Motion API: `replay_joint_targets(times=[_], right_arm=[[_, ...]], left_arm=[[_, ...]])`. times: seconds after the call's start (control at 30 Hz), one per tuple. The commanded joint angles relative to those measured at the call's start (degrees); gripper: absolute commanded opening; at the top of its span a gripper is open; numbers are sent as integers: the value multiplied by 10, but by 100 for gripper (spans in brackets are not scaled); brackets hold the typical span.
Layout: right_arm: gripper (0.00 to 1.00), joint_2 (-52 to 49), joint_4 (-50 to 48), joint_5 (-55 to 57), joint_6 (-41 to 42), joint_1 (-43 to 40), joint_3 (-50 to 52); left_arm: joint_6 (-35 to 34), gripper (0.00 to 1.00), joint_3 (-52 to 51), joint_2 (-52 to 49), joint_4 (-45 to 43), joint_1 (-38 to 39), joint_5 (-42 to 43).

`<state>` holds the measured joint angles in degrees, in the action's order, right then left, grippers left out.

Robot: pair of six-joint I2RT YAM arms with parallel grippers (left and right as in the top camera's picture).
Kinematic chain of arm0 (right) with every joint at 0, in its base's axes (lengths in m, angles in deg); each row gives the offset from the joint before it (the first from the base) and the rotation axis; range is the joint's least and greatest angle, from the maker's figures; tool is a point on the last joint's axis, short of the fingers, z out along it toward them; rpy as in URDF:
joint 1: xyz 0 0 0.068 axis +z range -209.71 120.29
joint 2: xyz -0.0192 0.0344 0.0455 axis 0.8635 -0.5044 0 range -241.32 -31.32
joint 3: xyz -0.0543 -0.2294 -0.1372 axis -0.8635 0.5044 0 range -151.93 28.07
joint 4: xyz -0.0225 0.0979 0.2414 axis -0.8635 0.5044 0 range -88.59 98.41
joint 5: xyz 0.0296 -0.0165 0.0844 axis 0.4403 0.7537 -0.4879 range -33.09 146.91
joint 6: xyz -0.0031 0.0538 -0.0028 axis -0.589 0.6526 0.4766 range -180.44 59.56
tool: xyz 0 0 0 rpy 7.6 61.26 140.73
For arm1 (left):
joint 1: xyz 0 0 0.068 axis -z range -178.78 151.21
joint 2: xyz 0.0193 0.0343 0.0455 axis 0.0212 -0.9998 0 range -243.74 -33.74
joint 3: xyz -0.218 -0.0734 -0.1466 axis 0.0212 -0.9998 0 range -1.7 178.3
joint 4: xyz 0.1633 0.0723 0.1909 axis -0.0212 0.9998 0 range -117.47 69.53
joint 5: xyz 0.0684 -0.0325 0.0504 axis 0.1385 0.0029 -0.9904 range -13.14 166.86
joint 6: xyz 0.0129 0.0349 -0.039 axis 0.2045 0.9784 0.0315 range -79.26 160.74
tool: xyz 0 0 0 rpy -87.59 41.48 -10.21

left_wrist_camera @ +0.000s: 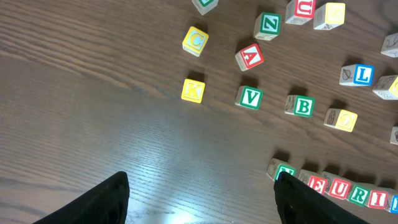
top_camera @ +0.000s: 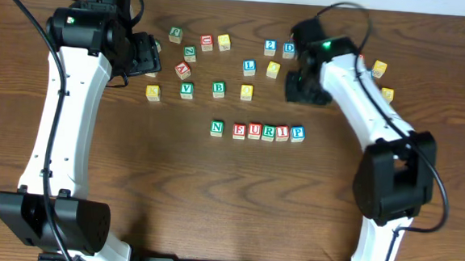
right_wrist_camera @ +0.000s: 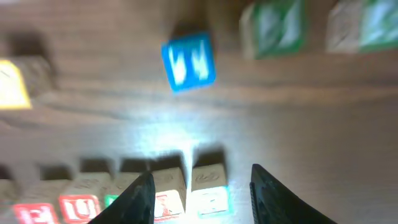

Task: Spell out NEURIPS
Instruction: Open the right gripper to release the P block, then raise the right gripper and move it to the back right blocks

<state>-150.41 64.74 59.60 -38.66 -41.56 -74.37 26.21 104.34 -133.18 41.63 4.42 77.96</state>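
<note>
1. Letter-block row (top_camera: 257, 132) lies on the wooden table (top_camera: 211, 210), a little below the middle of the overhead view. It reads N, E, U, R, I, P from left to right. The N (top_camera: 216, 128) stands slightly apart from the E (top_camera: 240, 131), and the other five are packed close together.
2. Loose blocks are scattered up-table from the row. A yellow K (top_camera: 153, 92), a green V (top_camera: 186, 90) and a green B (top_camera: 218, 88) form a rough line, with a yellow block (top_camera: 246, 92) just beside the B.
3. Farther up are a red A (top_camera: 183, 69), a green Z (top_camera: 189, 53), a blue L (top_camera: 249, 67), a blue 2 (top_camera: 270, 46) and a blue D (top_camera: 289, 49). Some of the other faces are hard to read.
4. Left gripper (top_camera: 144, 56) hangs over the upper-left cluster, near the A. In its wrist view the two dark fingers (left_wrist_camera: 99, 202) stand wide apart with only bare wood between them, and they grip nothing.
5. Right gripper (top_camera: 300, 84) hovers up-table from the row's right end, just beside the D. Its wrist view is blurred, but the fingers (right_wrist_camera: 137, 199) are clearly parted. The right-hand end of the row sits on the table in the gap below them, not pinched. A blue block (right_wrist_camera: 188, 62) lies beyond.
</note>
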Motion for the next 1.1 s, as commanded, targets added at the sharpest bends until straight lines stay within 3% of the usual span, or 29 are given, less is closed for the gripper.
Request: replay_joint_targets(times=[0.0, 0.37, 1.07], right_arm=[[45, 33, -8, 8, -13, -38, -33], [47, 33, -39, 8, -13, -91, -35], [49, 32, -102, 1, -12, -20, -35]], left_arm=[[7, 74, 7, 4, -2, -2, -7], [8, 74, 7, 4, -5, -2, -7], [8, 74, 7, 0, -38, -2, -7]])
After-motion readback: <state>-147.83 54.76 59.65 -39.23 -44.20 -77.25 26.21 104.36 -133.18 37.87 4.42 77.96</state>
